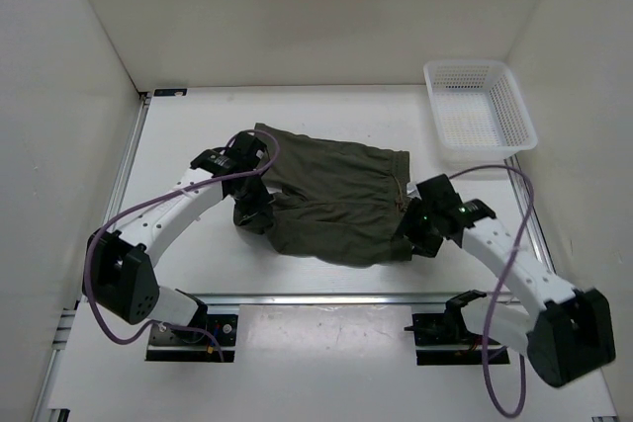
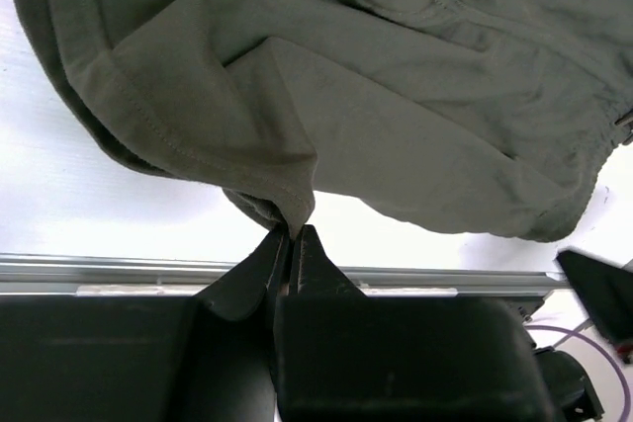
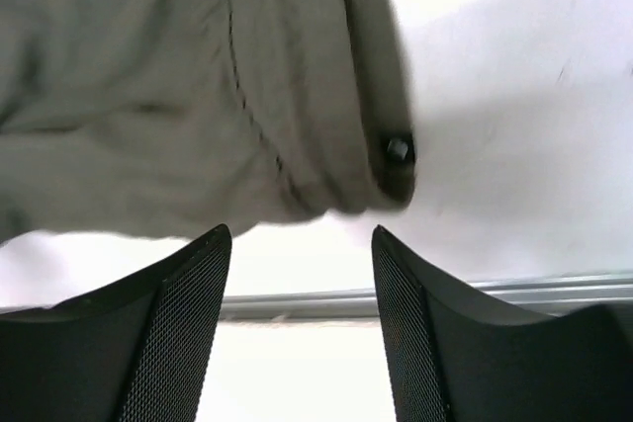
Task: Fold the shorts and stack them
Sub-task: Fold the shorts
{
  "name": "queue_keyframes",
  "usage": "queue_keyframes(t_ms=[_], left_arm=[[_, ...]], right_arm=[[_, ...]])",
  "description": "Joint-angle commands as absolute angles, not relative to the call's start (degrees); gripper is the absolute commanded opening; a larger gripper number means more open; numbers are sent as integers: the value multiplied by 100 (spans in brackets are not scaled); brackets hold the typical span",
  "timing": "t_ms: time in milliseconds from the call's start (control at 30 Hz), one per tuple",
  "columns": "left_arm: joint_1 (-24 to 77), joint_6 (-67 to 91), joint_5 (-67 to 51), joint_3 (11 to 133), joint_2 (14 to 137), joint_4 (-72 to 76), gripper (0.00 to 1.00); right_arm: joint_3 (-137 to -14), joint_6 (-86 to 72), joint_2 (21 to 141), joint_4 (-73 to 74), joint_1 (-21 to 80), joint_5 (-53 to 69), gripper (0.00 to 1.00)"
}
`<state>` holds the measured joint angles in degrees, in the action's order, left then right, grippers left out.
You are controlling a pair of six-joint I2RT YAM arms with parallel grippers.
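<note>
- Top view: the dark olive-green soft fabric shorts point(image 1: 336, 200) lie rumpled mid-way across the white table point(image 1: 336, 111), well apart from the white plastic mesh basket point(image 1: 475, 116) at the far right corner. The left gripper point(image 1: 259, 220) sits at their left edge and the right gripper point(image 1: 415, 239) at their right edge.
- Left wrist view: the fingers are pinched tight on a hem corner, with the cloth drawn to a point between them.
- Right wrist view: the fingers stand apart and hold nothing. The waistband end, with its small dark stud point(image 3: 398, 149), lies just ahead.
- Likely step: setting up the first fold. The right gripper probably needs to advance and close on the waistband edge, so both arms can carry the cloth over together.
</note>
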<state>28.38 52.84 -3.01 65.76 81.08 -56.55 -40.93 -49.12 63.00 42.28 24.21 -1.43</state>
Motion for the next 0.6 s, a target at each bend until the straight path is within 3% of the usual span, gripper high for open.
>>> queue_keyframes(t_ms=[0, 233, 567], left_arm=[[2883, 5353, -176, 6829, 8095, -5572, 10], [2883, 5300, -123, 6829, 8095, -5520, 10], [2883, 5300, -18, 6829, 8095, -5520, 10]], right_arm=[[-3578, -5922, 5600, 4316, 2408, 218, 62], [-3095, -6423, 5643, 3973, 2408, 404, 56], [-2101, -6917, 5309, 2901, 2522, -606, 50]])
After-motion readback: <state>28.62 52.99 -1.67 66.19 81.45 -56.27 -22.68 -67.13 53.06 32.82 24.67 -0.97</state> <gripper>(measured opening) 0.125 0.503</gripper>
